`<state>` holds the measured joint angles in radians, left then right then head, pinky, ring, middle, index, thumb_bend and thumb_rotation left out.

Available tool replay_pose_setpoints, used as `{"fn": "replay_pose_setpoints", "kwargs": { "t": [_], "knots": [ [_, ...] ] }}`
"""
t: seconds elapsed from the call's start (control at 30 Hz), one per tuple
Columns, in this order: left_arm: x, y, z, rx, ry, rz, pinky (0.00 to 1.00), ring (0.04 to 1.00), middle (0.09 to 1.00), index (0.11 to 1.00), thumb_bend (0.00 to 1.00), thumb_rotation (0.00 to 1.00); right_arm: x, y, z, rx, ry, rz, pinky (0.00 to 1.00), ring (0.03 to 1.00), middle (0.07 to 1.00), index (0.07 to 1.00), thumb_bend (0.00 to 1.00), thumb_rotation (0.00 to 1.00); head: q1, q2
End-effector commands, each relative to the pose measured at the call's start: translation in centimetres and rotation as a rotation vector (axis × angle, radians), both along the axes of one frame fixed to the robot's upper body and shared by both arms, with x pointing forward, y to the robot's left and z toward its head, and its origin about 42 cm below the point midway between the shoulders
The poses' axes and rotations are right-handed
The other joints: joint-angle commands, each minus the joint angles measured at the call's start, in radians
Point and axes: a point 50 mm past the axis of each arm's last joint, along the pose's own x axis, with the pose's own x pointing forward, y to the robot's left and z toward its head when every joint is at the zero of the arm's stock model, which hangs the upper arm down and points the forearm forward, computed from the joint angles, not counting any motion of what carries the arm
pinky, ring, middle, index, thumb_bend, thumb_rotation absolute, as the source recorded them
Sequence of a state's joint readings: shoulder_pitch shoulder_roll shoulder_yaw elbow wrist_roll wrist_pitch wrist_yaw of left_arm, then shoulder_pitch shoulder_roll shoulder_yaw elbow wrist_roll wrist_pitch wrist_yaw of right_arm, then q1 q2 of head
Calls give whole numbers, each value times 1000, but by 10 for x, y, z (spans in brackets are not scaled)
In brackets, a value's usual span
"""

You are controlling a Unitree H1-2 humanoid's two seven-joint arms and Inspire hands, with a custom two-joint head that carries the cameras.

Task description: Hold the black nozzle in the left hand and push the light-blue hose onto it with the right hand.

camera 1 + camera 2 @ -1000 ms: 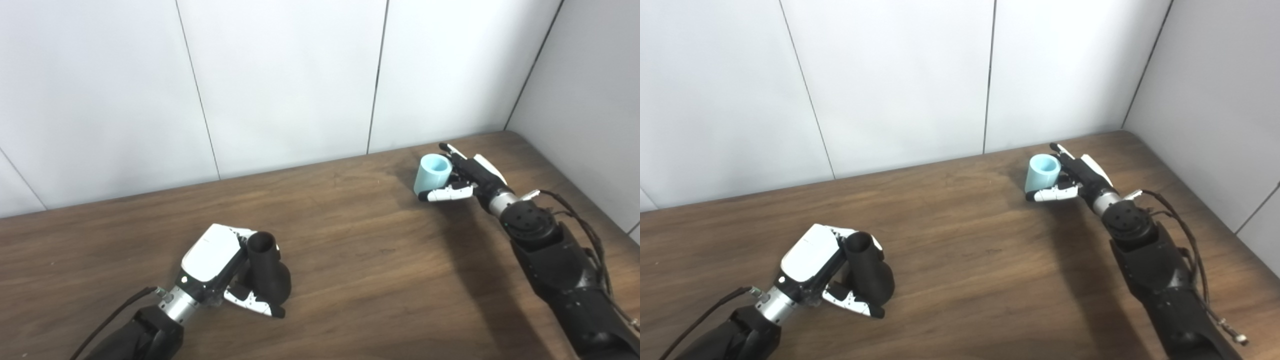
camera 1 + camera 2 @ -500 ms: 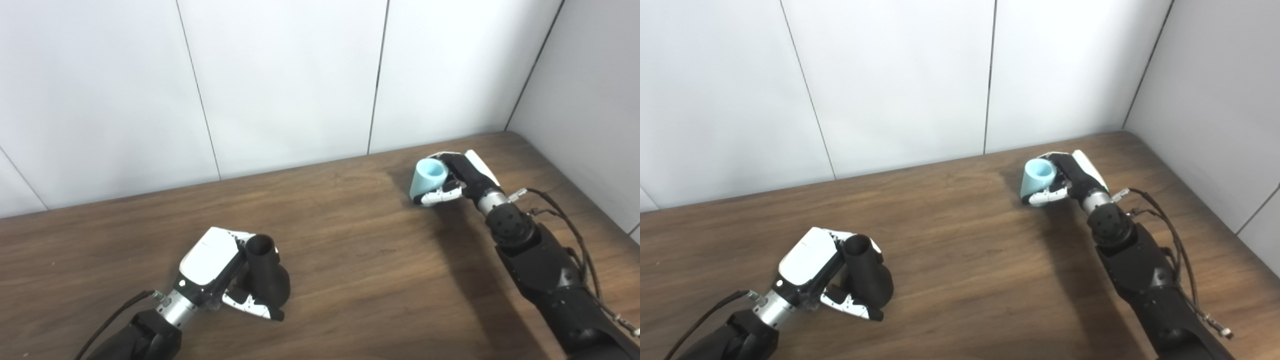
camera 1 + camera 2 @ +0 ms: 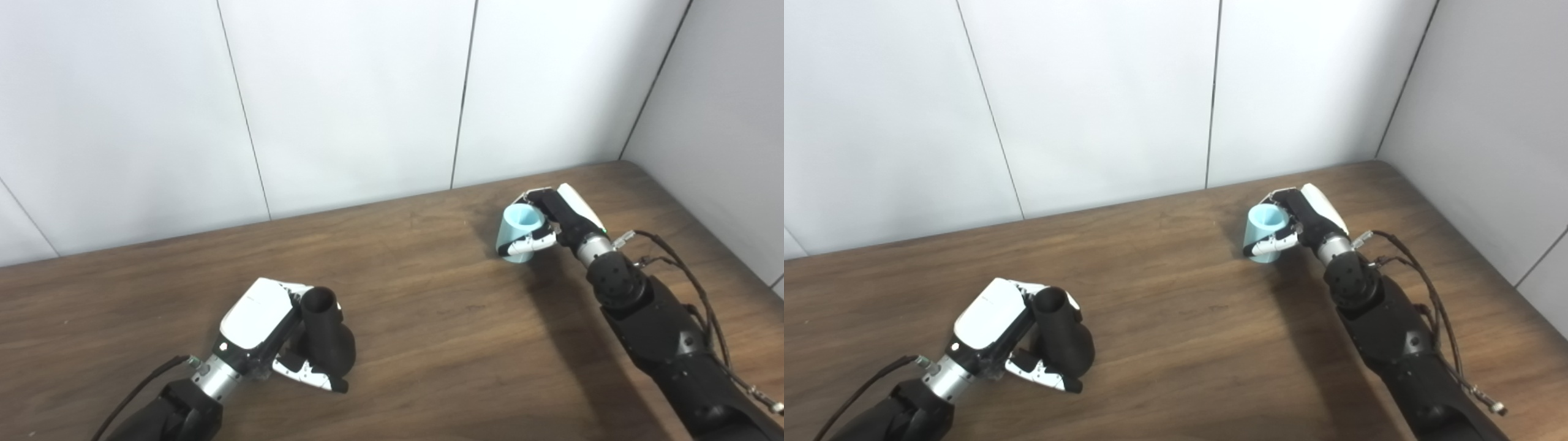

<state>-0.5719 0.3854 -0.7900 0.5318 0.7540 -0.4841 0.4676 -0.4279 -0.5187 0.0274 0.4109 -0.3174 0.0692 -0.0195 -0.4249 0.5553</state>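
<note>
The black nozzle (image 3: 324, 334) stands with its open end up at the lower left of the table, and my left hand (image 3: 269, 331) is shut around it. The light-blue hose (image 3: 516, 231), a short tube with its open end up, is at the back right, lifted a little off the wood. My right hand (image 3: 554, 222) is shut on it, thumb across its front and fingers behind. The two parts are far apart.
The brown wooden table (image 3: 429, 318) runs to white wall panels at the back and to a grey wall at the right. Cables hang along my right forearm (image 3: 667, 331).
My right hand's fingers closed around the hose, and hand and hose moved slightly left and toward me. The left hand and nozzle stayed in place.
</note>
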Motion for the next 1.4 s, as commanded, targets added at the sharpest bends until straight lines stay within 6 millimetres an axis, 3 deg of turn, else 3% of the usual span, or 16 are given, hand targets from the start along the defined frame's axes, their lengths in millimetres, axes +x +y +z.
{"fn": "replay_pose_setpoints", "kwargs": {
  "t": [0.0, 0.1, 0.2, 0.27, 0.43, 0.5, 0.7, 0.97, 1.03, 1.1, 1.27, 1.37],
  "knots": [
    [-54, 28, -75, 161, 215, 29, 301, 418, 475, 484, 527, 0, 5, 1, 22, -32, -83, 20, 461, 486, 483, 484, 530, 0, 2, 3],
    [-54, 28, -75, 165, 209, 28, 300, 415, 410, 498, 521, 0, 5, 6, 29, -42, -122, 43, 459, 488, 482, 486, 530, 0, 10, 8],
    [-54, 27, -74, 163, 204, 27, 292, 413, 468, 485, 526, 0, 5, 18, 46, -12, -169, 71, 428, 470, 472, 492, 530, 0, 29, 14],
    [-54, 26, -73, 161, 199, 26, 293, 414, 433, 493, 523, 0, 4, 31, 62, 40, -196, 86, 423, 466, 477, 488, 531, 0, 49, 19],
    [-52, 21, -73, 146, 204, 30, 305, 415, 395, 499, 520, 0, -8, 75, 111, 153, -258, 175, 403, 451, 472, 485, 532, 2, 116, 33],
    [-51, 18, -73, 147, 198, 28, 298, 405, 466, 485, 526, 0, -14, 93, 130, 181, -273, 220, 384, 435, 467, 485, 532, 3, 148, 36],
    [-48, 3, -72, 146, 183, 23, 264, 372, 472, 483, 527, 0, -27, 140, 177, 196, -321, 367, 365, 427, 466, 485, 532, 1, 241, 46],
    [-41, -15, -70, 153, 192, 18, 253, 367, 472, 483, 527, 0, -24, 174, 197, 250, -303, 520, 411, 440, 482, 479, 530, 0, 351, 71],
    [-39, -18, -69, 157, 194, 17, 252, 365, 472, 483, 527, 0, -27, 183, 202, 190, -287, 533, 381, 426, 467, 485, 530, 0, 365, 76],
    [-37, -21, -67, 168, 192, 18, 256, 374, 472, 483, 527, 0, -32, 192, 205, 160, -259, 557, 426, 458, 465, 485, 531, 0, 381, 82],
    [-36, -26, -65, 173, 196, 22, 264, 386, 473, 484, 527, 0, -36, 207, 206, 129, -191, 626, 412, 432, 465, 488, 531, 0, 409, 99],
    [-36, -29, -64, 181, 198, 22, 272, 387, 473, 484, 527, 0, -35, 215, 203, 146, -134, 660, 337, 414, 462, 484, 531, 0, 422, 111]
  ]
}}
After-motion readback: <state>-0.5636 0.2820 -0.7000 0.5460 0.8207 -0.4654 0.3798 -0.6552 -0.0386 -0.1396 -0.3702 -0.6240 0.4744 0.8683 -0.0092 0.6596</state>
